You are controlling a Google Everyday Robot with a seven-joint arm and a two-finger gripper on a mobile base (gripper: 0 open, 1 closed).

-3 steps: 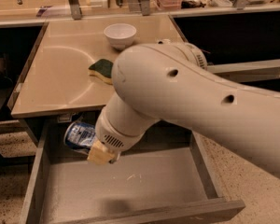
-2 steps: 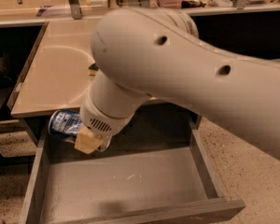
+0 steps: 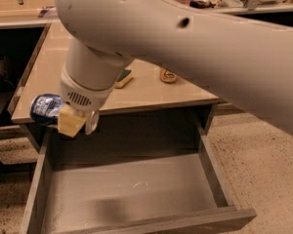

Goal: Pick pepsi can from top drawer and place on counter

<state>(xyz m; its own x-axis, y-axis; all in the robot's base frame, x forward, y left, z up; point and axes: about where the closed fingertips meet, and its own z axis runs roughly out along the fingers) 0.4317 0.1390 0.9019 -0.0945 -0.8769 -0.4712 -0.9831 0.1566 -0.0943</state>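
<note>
Gripper jaws pinched the blue pepsi can, white markings unreadable, at the counter front-left edge above the top drawer; sponge and tan can sat well apart.

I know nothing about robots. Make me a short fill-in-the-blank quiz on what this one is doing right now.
1. The gripper, at the front edge of the counter, grips a ____ pepsi can.
2. Below it, the top drawer is pulled ____.
3. A yellow-and-green ____ lies on the counter.
Missing words: blue; open; sponge.
</note>
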